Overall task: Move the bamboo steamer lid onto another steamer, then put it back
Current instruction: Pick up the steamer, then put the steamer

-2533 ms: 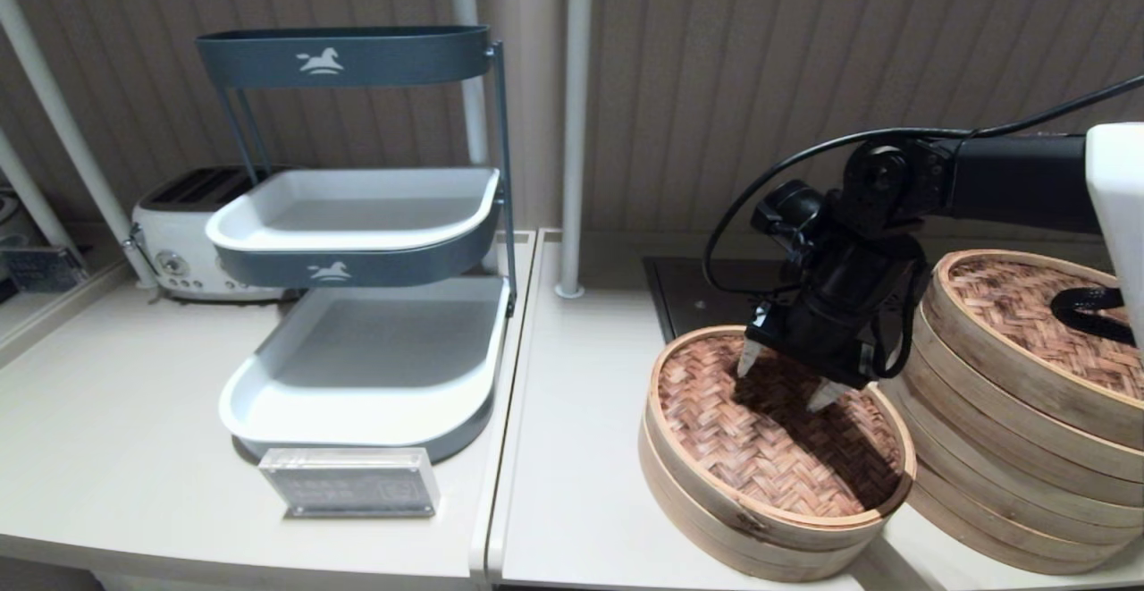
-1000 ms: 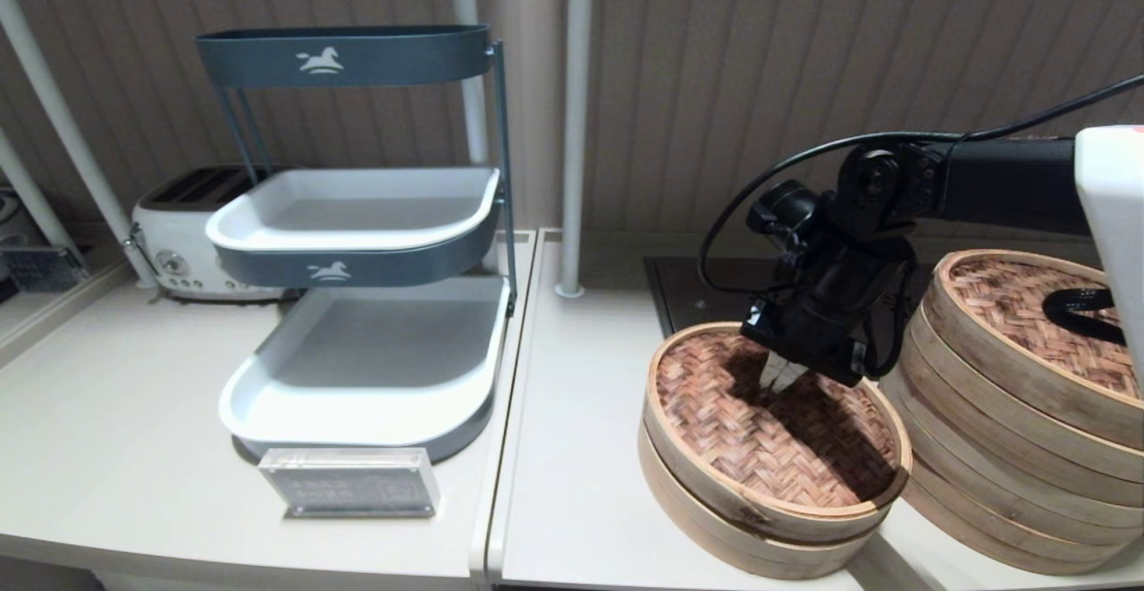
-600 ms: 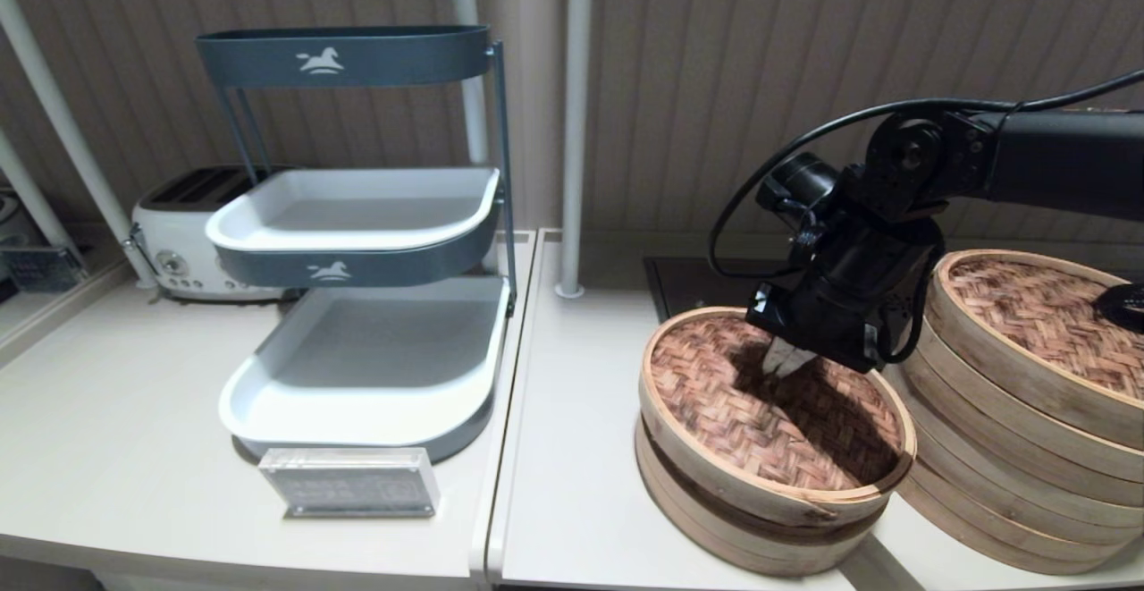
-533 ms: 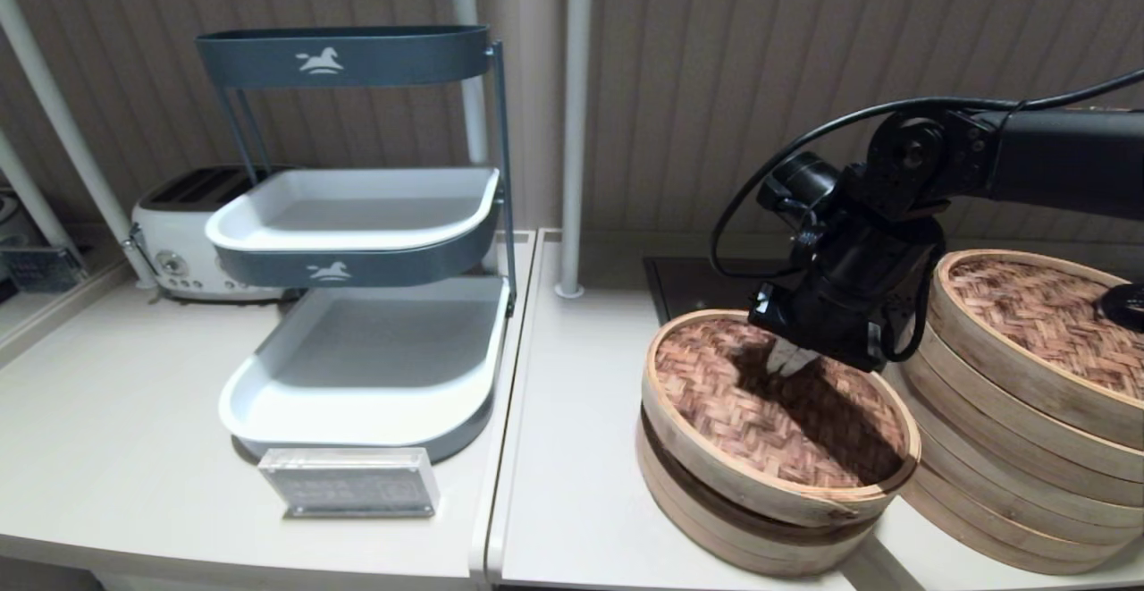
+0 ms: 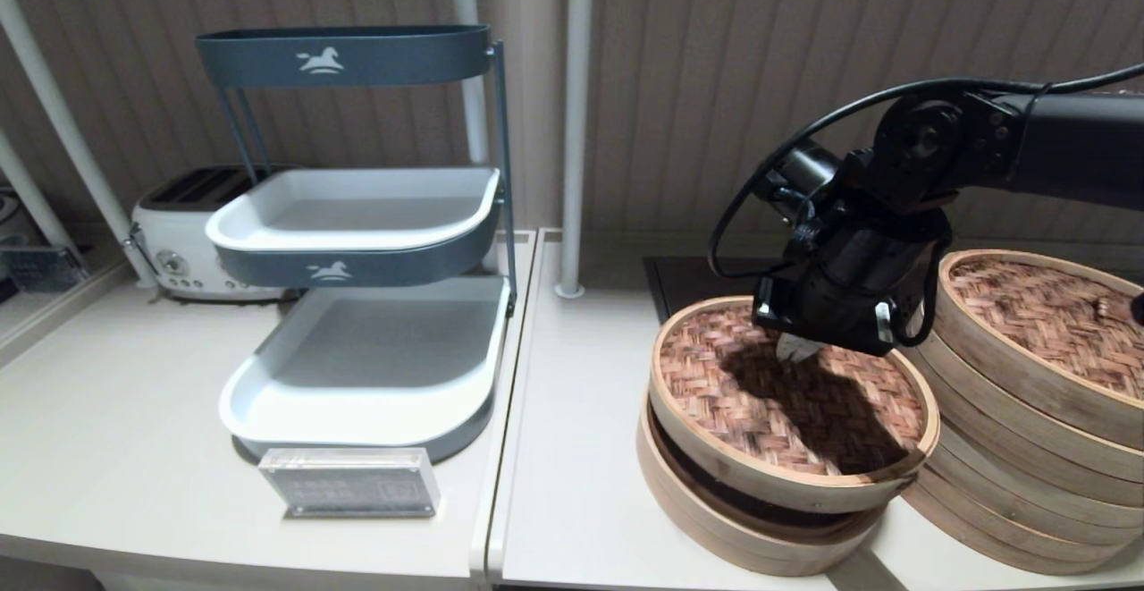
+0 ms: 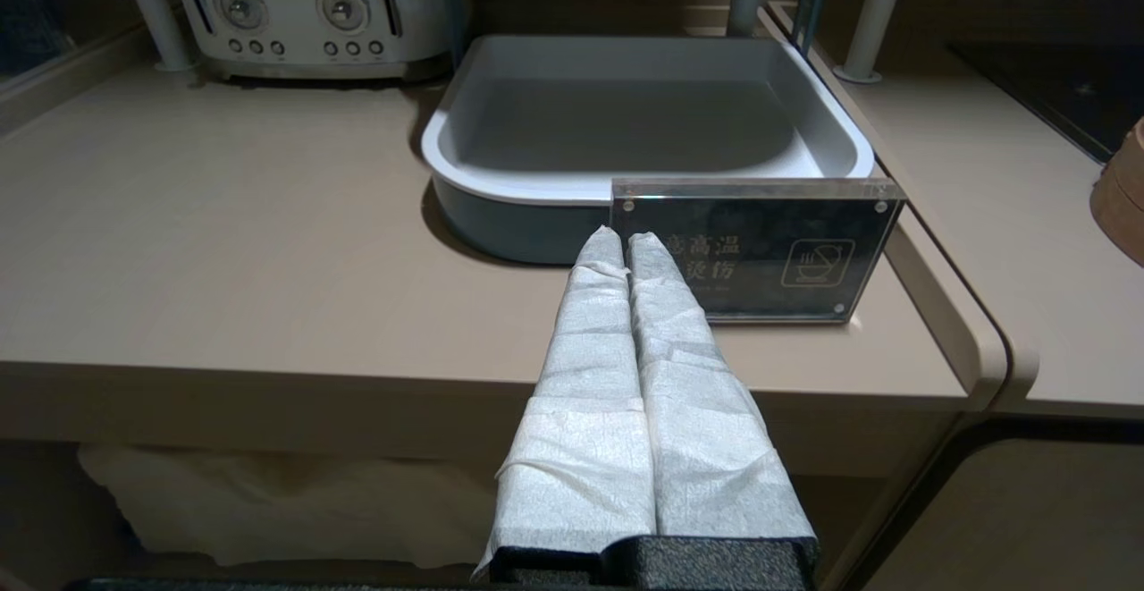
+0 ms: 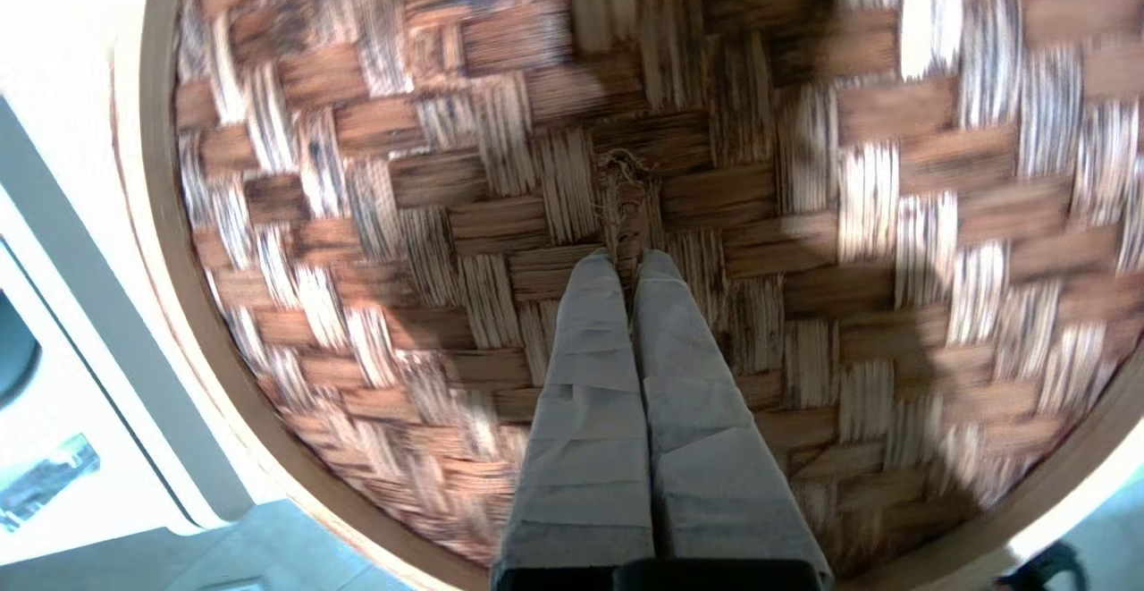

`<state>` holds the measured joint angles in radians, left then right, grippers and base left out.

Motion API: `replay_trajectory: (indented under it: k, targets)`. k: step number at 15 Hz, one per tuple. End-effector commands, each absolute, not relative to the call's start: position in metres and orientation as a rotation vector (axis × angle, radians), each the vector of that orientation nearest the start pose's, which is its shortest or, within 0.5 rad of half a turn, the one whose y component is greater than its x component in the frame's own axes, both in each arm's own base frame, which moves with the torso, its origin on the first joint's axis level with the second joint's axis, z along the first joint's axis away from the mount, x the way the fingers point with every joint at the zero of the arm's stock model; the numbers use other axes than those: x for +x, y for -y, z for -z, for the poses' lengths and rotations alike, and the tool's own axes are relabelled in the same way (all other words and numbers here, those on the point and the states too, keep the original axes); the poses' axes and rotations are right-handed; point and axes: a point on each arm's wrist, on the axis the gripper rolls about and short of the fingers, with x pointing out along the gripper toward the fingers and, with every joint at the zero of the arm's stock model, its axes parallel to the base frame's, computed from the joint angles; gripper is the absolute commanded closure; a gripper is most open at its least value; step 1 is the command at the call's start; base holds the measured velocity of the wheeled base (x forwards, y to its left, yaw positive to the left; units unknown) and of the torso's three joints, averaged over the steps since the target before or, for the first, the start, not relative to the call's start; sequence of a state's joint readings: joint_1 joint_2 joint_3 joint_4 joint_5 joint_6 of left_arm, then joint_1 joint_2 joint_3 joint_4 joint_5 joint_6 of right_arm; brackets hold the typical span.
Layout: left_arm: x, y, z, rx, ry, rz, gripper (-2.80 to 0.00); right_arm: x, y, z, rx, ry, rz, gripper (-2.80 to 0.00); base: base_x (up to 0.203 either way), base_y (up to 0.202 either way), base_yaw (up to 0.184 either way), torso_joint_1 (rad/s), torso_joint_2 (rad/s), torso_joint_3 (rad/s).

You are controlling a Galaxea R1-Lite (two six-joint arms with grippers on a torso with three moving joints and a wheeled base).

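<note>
Right gripper [image 5: 798, 347] pinched closed on the tiny centre loop [image 7: 626, 181] of the bamboo steamer lid [image 5: 791, 399], and it's now carrying weight: a couple of seconds ago the fingers were spread above the weave with the lid seated flat; they then closed on the loop, and since then the lid has come up. There's now a dark gap between the lid rim and the low steamer base [image 5: 715, 519] near the tabletop's front edge, wider on the front-left side, so the lid hangs slightly tilted and shifted toward the tall stack [image 5: 1028, 448] at the right edge. Means the grasp took and the lift phase is under way; the transfer to the stack is yet to come. The stack carries its own woven lid [image 5: 1046, 323], so ours looks set to land on top of that. Risk, as I read it: the loop is a thin single-point hold, so the lid may swing or clip the stack's rim. Left gripper [image 6: 626, 247] parked above the tabletop's front edge, fingers together, holding nothing.
</note>
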<state>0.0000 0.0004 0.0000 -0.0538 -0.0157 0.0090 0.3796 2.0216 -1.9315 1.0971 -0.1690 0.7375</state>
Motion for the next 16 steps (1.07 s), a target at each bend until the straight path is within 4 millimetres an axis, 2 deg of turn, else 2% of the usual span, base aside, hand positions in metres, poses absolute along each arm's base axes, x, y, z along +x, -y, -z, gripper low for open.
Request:
replay_trajectory:
  k: [1,5,11,16]
  targets:
    - [-0.021,0.000,-0.073,0.009,0.027,0.015,0.00,0.319,-0.123,-0.246,0.327,-1.105,0.232,0.00,0.000,0.000,0.000,0.000,0.00,0.000]
    - [-0.021,0.000,-0.073,0.009,0.028,0.015,0.00,0.310,-0.119,-0.260,0.308,-1.050,0.223,0.00,0.000,0.000,0.000,0.000,0.00,0.000]
    - [-0.021,0.000,-0.073,0.009,0.028,0.015,0.00,0.287,-0.109,-0.292,0.301,-0.950,0.169,0.00,0.000,0.000,0.000,0.000,0.00,0.000]
    - [-0.021,0.000,-0.073,0.009,0.028,0.015,0.00,0.275,-0.107,-0.305,0.285,-0.901,0.151,0.00,0.000,0.000,0.000,0.000,0.00,0.000]
